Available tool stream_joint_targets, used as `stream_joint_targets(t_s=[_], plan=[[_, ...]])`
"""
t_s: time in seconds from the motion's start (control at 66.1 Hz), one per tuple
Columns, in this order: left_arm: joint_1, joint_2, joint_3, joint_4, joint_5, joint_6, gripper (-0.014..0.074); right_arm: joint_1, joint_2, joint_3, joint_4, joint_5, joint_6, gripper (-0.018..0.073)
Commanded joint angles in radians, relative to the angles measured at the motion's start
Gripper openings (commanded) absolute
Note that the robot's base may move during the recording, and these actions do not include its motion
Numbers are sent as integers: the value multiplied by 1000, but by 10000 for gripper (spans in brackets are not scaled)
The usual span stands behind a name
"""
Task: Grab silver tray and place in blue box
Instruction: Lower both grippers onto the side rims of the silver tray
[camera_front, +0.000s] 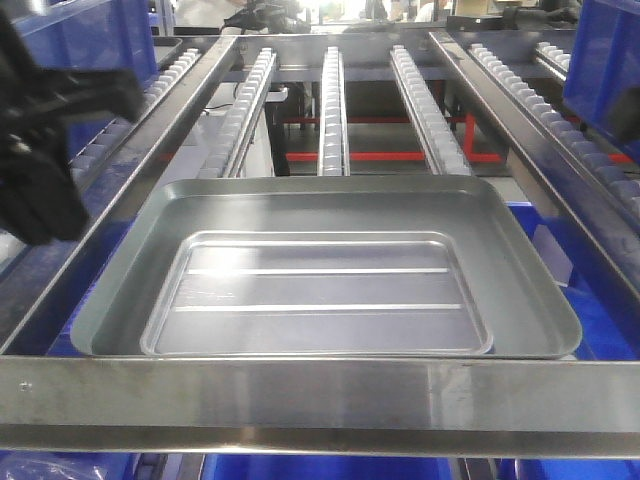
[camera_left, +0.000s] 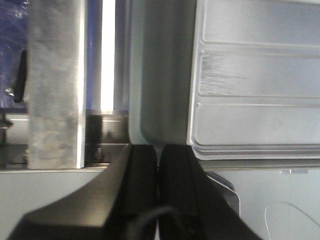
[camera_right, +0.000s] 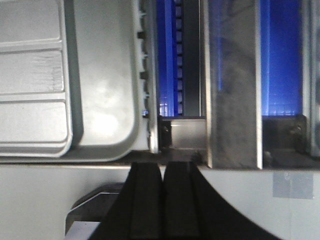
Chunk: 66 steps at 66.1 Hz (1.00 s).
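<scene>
Steel roller rails (camera_front: 333, 110), red frame bars (camera_front: 370, 156) beyond.
</scene>
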Motion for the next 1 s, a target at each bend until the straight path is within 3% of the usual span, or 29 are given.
stream_joint_targets(t_s=[0.0,0.151,0.333,0.423,0.62,0.983], plan=[[-15,8,-52,-17,-22,-14,-7,62,62,-99,-105,-34,115,79],[-26,66,-73,-21,-58,-14,-7,131,196,-214,-196,-8,233,79],[-28,119,-139,-24,-68,-41,-7,183,305,-332,-189,32,254,79],[-42,165,-201,14,-65,-54,-7,208,350,-369,-193,32,254,79],[-50,254,-325,17,5,-61,-7,211,405,-389,-190,44,254,79],[-50,263,-331,17,18,-61,-7,211,409,-389,-179,47,254,79]])
